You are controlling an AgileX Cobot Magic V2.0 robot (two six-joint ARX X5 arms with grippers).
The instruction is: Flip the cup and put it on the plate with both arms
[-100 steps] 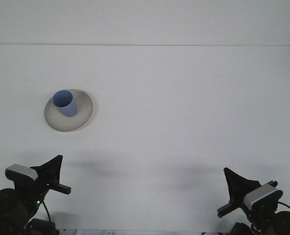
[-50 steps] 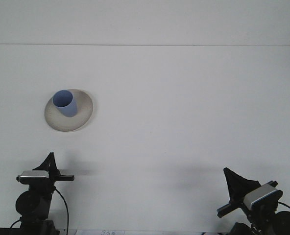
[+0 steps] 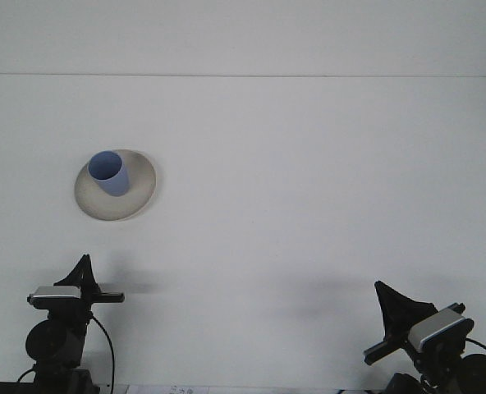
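A light blue cup [image 3: 109, 172] stands upright, mouth up, on a beige round plate [image 3: 138, 197] at the left middle of the white table. My left gripper [image 3: 83, 264] sits low at the bottom left, well in front of the plate and pointing forward, apart from the cup. At the bottom right, my right gripper [image 3: 382, 289] rests far from both cup and plate. Neither gripper holds anything.
The white table [image 3: 309, 180] reaches back to an edge line against a white wall [image 3: 243, 33]. A black cable [image 3: 107, 349] loops beside the left arm's base.
My left gripper has turned from a tilt toward the right to pointing straight ahead and has come down lower. Cup, plate and right arm have not moved.
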